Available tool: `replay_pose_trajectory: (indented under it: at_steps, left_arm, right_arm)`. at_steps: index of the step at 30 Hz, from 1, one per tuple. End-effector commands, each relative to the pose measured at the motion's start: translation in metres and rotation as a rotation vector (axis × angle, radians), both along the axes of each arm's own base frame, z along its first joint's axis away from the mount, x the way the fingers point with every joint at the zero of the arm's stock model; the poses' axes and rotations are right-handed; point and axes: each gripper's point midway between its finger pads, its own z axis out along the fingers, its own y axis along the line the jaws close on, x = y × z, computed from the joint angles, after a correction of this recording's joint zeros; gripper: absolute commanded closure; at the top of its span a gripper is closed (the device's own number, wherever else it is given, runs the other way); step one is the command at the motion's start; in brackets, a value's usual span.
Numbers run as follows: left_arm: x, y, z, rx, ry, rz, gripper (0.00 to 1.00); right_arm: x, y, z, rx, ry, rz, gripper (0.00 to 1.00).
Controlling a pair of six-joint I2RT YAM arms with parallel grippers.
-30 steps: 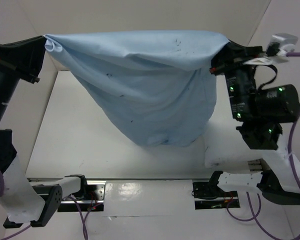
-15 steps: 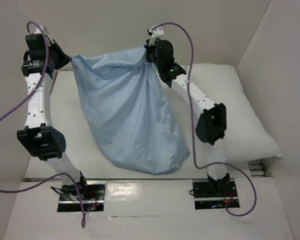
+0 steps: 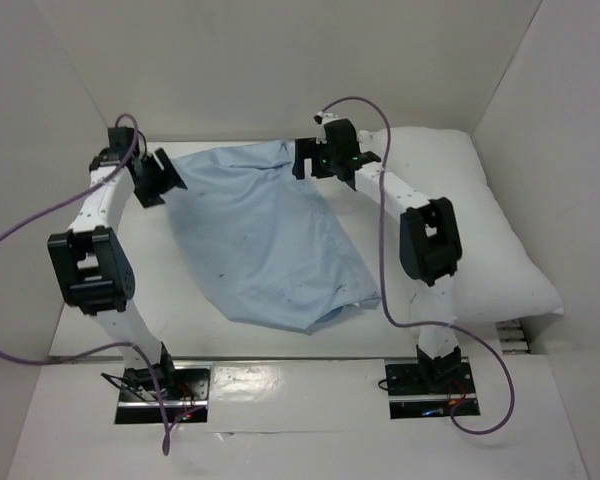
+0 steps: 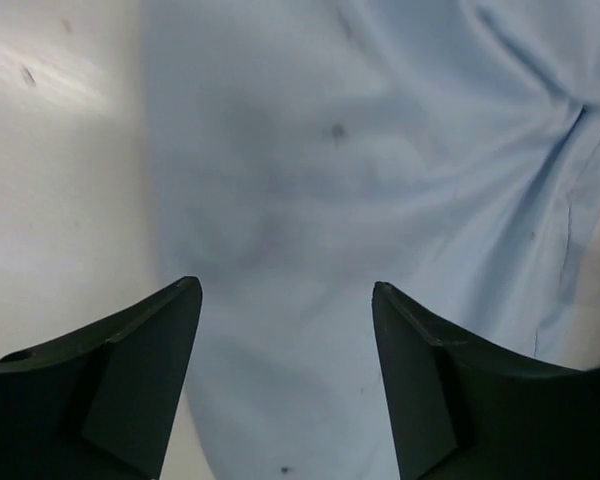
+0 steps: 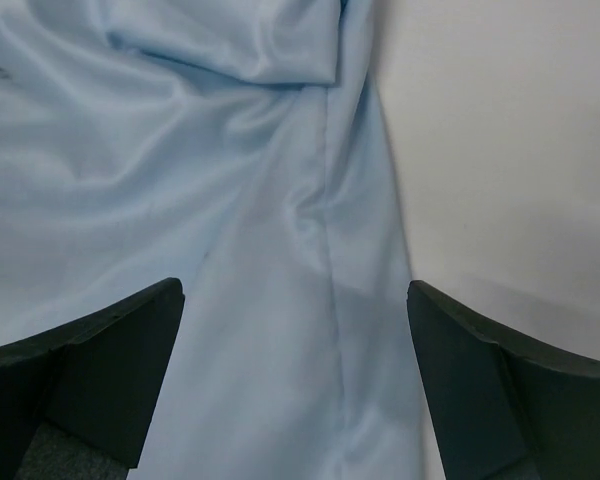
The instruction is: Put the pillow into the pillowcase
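Pillowcase point(image 3: 270, 240) limp, wrinkled (pale blue)

The left gripper point(image 4: 285, 290) held its dark fingers point(image 4: 140, 370) spread apart over the wrinkled, thin pale-blue fabric pillowcase point(image 4: 360, 150), which bore small dark specks; bare white desk point(image 4: 50, 200) lay beside the cloth's edge.

Pale blue pillowcase point(image 3: 270, 240), dark-specked; plain white pillow point(image 3: 490, 230).

White table point(image 3: 185, 305), white enclosure walls point(image 3: 280, 70)
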Motion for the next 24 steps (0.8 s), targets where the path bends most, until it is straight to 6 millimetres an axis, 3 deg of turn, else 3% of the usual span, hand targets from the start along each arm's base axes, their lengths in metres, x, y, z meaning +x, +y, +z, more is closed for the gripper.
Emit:
replay_pose_trajectory:
  at_steps: [1, 2, 3, 4, 5, 6, 8, 12, 14, 15, 17, 18, 19, 21, 22, 23, 24]
  left_arm:
    - [-0.063, -0.04, -0.016, -0.081, 0.056, -0.011, 0.19]
    - [-0.078, -0.054, -0.013, -0.096, 0.038, -0.046, 0.19]
    - [-0.089, -0.066, -0.021, -0.133, 0.048, -0.065, 0.19]
    - [-0.102, -0.076, -0.03, -0.159, 0.073, -0.072, 0.16]
    - [-0.129, -0.091, -0.057, -0.177, 0.156, -0.1, 0.15]
    - [-0.138, -0.098, -0.059, -0.183, 0.156, -0.108, 0.15]
    - [-0.167, -0.105, -0.089, -0.167, 0.25, -0.099, 0.14]
    - [-0.191, -0.121, -0.114, -0.18, 0.304, -0.115, 0.14]
    - [-0.197, -0.129, -0.128, -0.187, 0.351, -0.12, 0.14]
    - [-0.197, -0.131, -0.131, -0.186, 0.356, -0.129, 0.16]
    - [-0.198, -0.134, -0.146, -0.167, 0.388, -0.123, 0.23]
    - [-0.199, -0.132, -0.151, -0.156, 0.406, -0.106, 0.28]
    - [-0.198, -0.13, -0.155, -0.146, 0.411, -0.1, 0.59]
    - [-0.189, -0.129, -0.152, -0.137, 0.406, -0.096, 0.96]
    - [-0.188, -0.125, -0.149, -0.134, 0.413, -0.092, 1.0]
    - [-0.186, -0.127, -0.144, -0.138, 0.409, -0.105, 1.0]
    - [-0.174, -0.127, -0.125, -0.139, 0.357, -0.109, 1.0]
  right_arm:
    - [-0.043, -0.009, 0.127, 0.108, -0.155, 0.003, 0.0]
    - [-0.067, -0.012, 0.091, 0.063, -0.068, 0.007, 0.0]
    - [-0.09, -0.017, 0.102, 0.067, -0.062, 0.002, 0.0]
    - [-0.105, -0.021, 0.094, 0.053, -0.034, -0.007, 0.0]
    - [-0.13, -0.031, 0.056, 0.004, 0.046, -0.011, 0.0]
    - [-0.146, -0.038, 0.067, 0.009, 0.033, -0.026, 0.0]
    - [-0.176, -0.05, 0.042, -0.021, 0.131, -0.062, 0.0]
    - [-0.233, -0.079, -0.007, -0.097, 0.304, -0.136, 0.0]
    - [-0.25, -0.077, -0.013, -0.089, 0.334, -0.126, 0.0]
    - [-0.262, -0.077, -0.027, -0.1, 0.372, -0.129, 0.0]
    - [-0.271, -0.079, -0.036, -0.114, 0.387, -0.154, 0.0]
    - [-0.277, -0.078, -0.045, -0.126, 0.412, -0.151, 0.0]
    - [-0.282, -0.081, -0.059, -0.145, 0.438, -0.154, 0.04]
    - [-0.287, -0.086, -0.074, -0.169, 0.466, -0.17, 0.14]
    - [-0.289, -0.084, -0.078, -0.174, 0.469, -0.162, 0.36]
    - [-0.288, -0.083, -0.081, -0.176, 0.471, -0.162, 0.51]
    - [-0.283, -0.082, -0.077, -0.172, 0.456, -0.167, 0.7]
